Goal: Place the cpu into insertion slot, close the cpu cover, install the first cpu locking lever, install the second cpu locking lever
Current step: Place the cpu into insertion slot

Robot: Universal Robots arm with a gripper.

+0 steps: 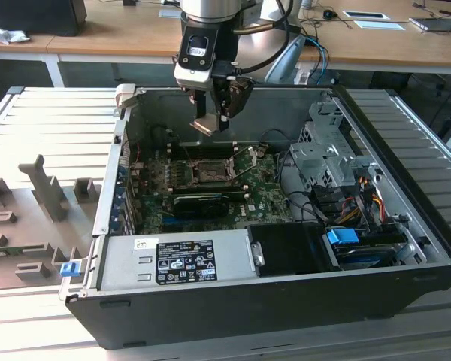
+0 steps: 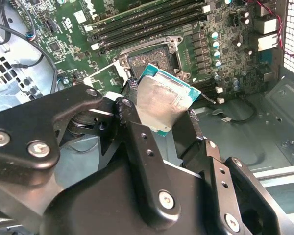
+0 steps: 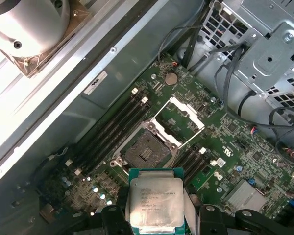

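The cpu point(image 3: 154, 201) shows a dull, smooth silver metal face edged in green. The cpu cover point(image 3: 187, 110) is bright bare metal. The gripper's fingers point(image 2: 137, 142) are matt black; the circuit board point(image 3: 235, 147) is glossy green.

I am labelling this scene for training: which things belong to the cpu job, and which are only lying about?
Job: cpu, held in the pincer; insertion slot, empty; cpu cover, open.
Lying about: power supply; drive cage; memory slots; cables.
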